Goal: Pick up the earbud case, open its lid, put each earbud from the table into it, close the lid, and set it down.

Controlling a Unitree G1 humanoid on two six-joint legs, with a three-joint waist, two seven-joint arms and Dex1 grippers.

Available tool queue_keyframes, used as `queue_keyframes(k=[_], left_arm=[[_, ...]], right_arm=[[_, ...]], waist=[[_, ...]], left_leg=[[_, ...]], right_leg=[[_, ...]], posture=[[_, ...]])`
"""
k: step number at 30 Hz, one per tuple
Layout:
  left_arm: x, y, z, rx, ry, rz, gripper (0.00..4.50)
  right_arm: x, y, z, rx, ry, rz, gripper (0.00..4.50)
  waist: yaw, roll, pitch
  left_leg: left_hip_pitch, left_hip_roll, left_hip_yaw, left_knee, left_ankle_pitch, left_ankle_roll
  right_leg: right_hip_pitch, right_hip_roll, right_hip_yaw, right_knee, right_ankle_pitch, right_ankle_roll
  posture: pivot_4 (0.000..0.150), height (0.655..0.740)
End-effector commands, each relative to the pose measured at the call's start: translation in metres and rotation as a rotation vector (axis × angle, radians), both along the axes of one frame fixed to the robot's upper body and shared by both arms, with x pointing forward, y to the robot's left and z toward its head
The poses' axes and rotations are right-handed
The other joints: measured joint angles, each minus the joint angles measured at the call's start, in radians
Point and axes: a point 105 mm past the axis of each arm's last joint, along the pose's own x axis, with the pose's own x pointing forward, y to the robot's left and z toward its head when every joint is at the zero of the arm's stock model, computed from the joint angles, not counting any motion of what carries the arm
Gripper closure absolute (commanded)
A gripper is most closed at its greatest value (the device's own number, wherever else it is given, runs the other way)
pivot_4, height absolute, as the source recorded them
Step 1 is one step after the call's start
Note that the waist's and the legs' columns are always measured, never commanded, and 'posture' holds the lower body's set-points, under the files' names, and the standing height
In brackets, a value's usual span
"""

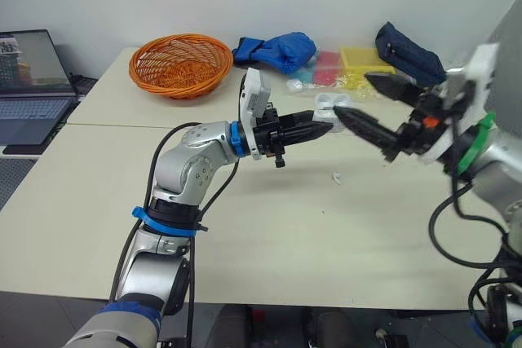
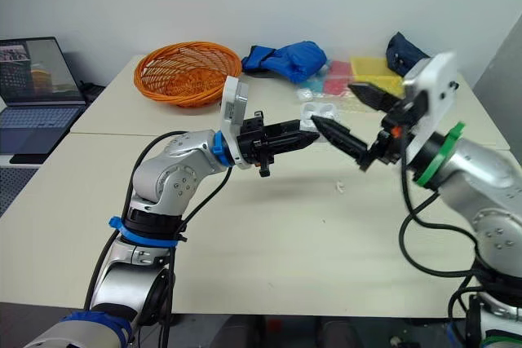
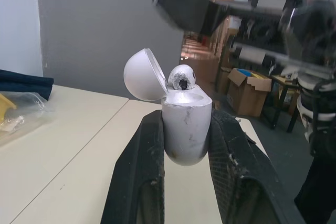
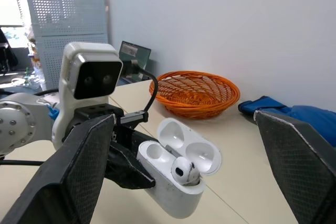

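You are holding the case (image 3: 185, 124) above the surface (image 1: 269, 226), your left fingers (image 3: 139, 177) clamping its body, lid (image 3: 143, 74) open, one earbud (image 3: 181, 77) sitting inside. Your right fingers (image 4: 79, 171) are hanging spread apart, empty, beside it. The second earbud (image 1: 335, 177) is lying at the case's 6 o'clock, with closing and set-down not yet done.

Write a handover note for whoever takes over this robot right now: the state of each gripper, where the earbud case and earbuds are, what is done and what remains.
Left gripper: shut on the earbud case, held above the table, with the lid open.
Right gripper: open and empty, facing the case at close range.
First earbud: in one slot of the case, standing proud. The other slot is empty.
Small white piece: on the table below the grippers, probably the second earbud.
Done: case picked up, lid opened, one earbud in.
Left: seat that earbud if needed, fetch the second, close the lid, set the case down.
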Motion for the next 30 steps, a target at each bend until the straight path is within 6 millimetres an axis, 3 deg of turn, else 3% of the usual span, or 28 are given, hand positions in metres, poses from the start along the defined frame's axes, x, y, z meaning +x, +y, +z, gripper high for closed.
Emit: queue_keyframes(k=[1, 2, 6, 10, 15, 20, 25, 30], left_arm=[[0.003, 0.014, 0.007, -0.006, -0.053, 0.036, 3.74], [0.004, 0.017, 0.007, -0.003, -0.053, 0.046, 3.74], [0.006, 0.027, 0.007, 0.003, -0.055, 0.088, 3.74], [0.006, 0.026, 0.008, -0.003, -0.059, 0.102, 3.74], [0.004, 0.028, 0.008, 0.007, -0.064, 0.115, 3.74], [0.003, 0.026, 0.009, 0.013, -0.073, 0.114, 3.74], [0.002, 0.027, 0.01, 0.016, -0.075, 0.12, 3.74], [0.002, 0.027, 0.01, 0.015, -0.076, 0.117, 3.74]], right_arm=[[0.004, -0.019, 0.006, -0.04, 0.002, -0.053, 0.05], [0.008, -0.026, 0.004, -0.057, 0.019, -0.083, 0.05], [0.033, -0.06, -0.045, -0.128, 0.198, -0.306, 0.05], [0.035, -0.052, -0.08, -0.125, 0.261, -0.309, 0.05], [0.062, -0.023, -0.152, -0.094, 0.386, -0.352, 0.05], [0.082, -0.03, -0.179, -0.103, 0.414, -0.443, 0.05], [0.091, -0.023, -0.207, -0.116, 0.46, -0.472, 0.05], [0.094, -0.014, -0.217, -0.119, 0.471, -0.461, 0.05]], waist=[[-0.001, 0.0, 0.0], [-0.001, 0.0, 0.0], [0.001, 0.0, 0.0], [0.001, 0.0, 0.0], [-0.008, -0.001, 0.0], [-0.004, 0.0, 0.0], [-0.003, 0.0, 0.0], [-0.005, 0.0, 0.0]], left_leg=[[0.0, 0.0, 0.0, -0.001, 0.0, 0.0], [0.0, 0.0, 0.0, -0.001, 0.0, 0.0], [-0.002, 0.001, 0.0, -0.002, 0.0, 0.0], [-0.004, 0.0, 0.0, -0.002, 0.0, 0.001], [-0.003, 0.002, 0.0, -0.001, 0.0, 0.001], [-0.003, 0.001, 0.002, 0.0, 0.0, 0.0], [-0.003, 0.001, 0.002, 0.0, 0.0, 0.0], [-0.003, 0.001, 0.002, 0.0, 0.0, 0.0]], right_leg=[[0.0, 0.0, 0.0, -0.002, 0.001, -0.001], [0.0, 0.0, 0.0, -0.003, 0.001, -0.001], [0.0, 0.0, 0.0, -0.006, 0.002, -0.001], [-0.001, 0.0, 0.0, -0.006, 0.002, 0.0], [-0.001, 0.002, 0.0, -0.005, 0.002, 0.002], [-0.001, 0.002, 0.001, -0.004, 0.003, 0.002], [-0.001, 0.002, 0.001, -0.005, 0.004, 0.002], [-0.001, 0.002, 0.001, -0.005, 0.006, -0.001]], posture=[[0.15, 0.74], [0.15, 0.74], [0.15, 0.74], [0.15, 0.74], [0.15, 0.74], [0.15, 0.74], [0.15, 0.74], [0.15, 0.74]])
